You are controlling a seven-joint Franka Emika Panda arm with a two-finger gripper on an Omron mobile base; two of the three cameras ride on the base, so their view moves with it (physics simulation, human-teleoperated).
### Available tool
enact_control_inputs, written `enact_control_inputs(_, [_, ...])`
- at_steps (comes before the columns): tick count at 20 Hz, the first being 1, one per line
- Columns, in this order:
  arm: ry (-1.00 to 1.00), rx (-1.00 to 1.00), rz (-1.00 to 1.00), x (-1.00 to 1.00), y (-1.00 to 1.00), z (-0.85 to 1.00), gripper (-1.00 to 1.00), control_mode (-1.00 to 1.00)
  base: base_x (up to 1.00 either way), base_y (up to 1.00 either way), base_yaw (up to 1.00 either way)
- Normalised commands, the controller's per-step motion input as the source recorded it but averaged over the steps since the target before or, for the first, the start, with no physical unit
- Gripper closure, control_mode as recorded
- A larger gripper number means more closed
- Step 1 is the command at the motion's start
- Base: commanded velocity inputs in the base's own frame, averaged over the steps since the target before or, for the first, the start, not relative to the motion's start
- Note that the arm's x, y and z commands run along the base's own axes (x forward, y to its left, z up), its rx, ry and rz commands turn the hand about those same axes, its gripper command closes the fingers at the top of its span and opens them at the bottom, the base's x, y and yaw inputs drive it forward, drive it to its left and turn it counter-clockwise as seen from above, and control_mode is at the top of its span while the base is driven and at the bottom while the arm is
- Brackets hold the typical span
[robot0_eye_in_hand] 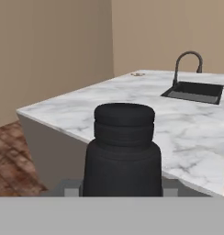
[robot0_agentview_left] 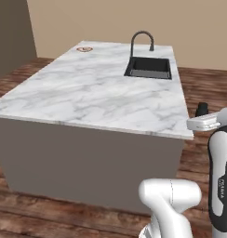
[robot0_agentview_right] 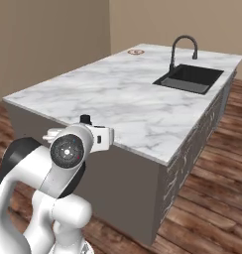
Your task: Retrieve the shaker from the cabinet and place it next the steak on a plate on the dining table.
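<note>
The black shaker (robot0_eye_in_hand: 122,151) stands upright and close up in the hand view, with my gripper (robot0_eye_in_hand: 122,188) shut on its lower body. From the base cameras only the shaker's top (robot0_agentview_left: 202,109) (robot0_agentview_right: 85,119) pokes above the white hand. My gripper (robot0_agentview_left: 203,120) (robot0_agentview_right: 86,131) hangs in the air just off the near corner of the dining table (robot0_agentview_left: 96,93) (robot0_agentview_right: 133,104), at about the height of its top. The red-rimmed plate (robot0_agentview_left: 84,49) (robot0_agentview_right: 136,51) (robot0_eye_in_hand: 138,74) sits at the far corner, with the steak (robot0_agentview_left: 85,48) a small pinkish mark on it. The cabinet is out of view.
A black sink (robot0_agentview_left: 149,68) (robot0_agentview_right: 190,78) with a dark curved faucet (robot0_agentview_left: 142,39) (robot0_agentview_right: 184,47) is set into the far right of the marble top. Wooden floor runs around the island, and beige walls stand behind it.
</note>
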Motion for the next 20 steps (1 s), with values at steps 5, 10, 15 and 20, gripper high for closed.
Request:
enact_control_inputs(5, [0.00, 0.00, 0.00, 0.00, 0.00, 0.00, 1.00, 1.00, 0.98, 1.00, -0.19])
enact_control_inputs(10, [0.00, 0.00, 0.00, 0.00, 0.00, 0.00, 1.00, 1.00, 0.91, 1.00, -0.26])
enact_control_inputs(15, [0.00, 0.00, 0.00, 0.00, 0.00, 0.00, 1.00, 1.00, 0.57, 1.00, -0.28])
enact_control_inputs(20, [0.00, 0.00, 0.00, 0.00, 0.00, 0.00, 1.00, 1.00, 0.15, 1.00, -0.41])
